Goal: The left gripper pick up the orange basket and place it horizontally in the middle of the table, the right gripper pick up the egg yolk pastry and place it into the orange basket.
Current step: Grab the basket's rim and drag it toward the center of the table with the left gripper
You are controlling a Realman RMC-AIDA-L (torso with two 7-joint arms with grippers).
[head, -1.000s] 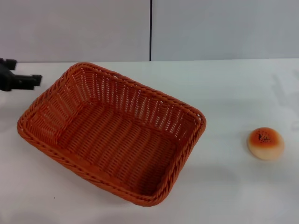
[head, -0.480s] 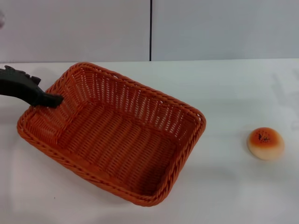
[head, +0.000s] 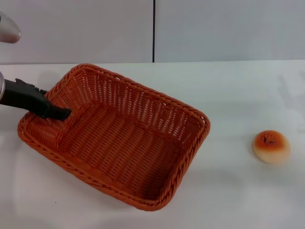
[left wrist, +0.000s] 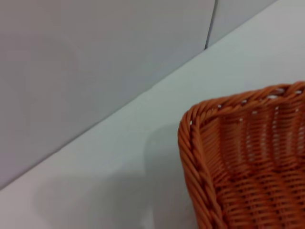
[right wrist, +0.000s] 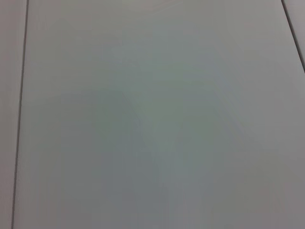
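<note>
The orange basket [head: 204,125] lies slantwise on the white table [head: 238,86], left of centre, with nothing in it. My left gripper [head: 63,113] reaches in from the left edge of the head view, and its black tip sits over the basket's left end, just inside the rim. The left wrist view shows only a corner of the orange basket [left wrist: 199,162], bare table beside it and the grey wall behind. The egg yolk pastry [head: 270,146] rests alone on the table at the far right, well apart from the basket. My right gripper is out of view.
A grey wall [head: 214,28] with a dark vertical seam runs along the back of the table. The silver-grey part of my left arm [head: 8,29] shows at the top left corner. The right wrist view holds only a plain grey surface.
My left gripper has moved right and down, from outside the basket's left end across the rim to just inside it. Basket and pastry have stayed put.
</note>
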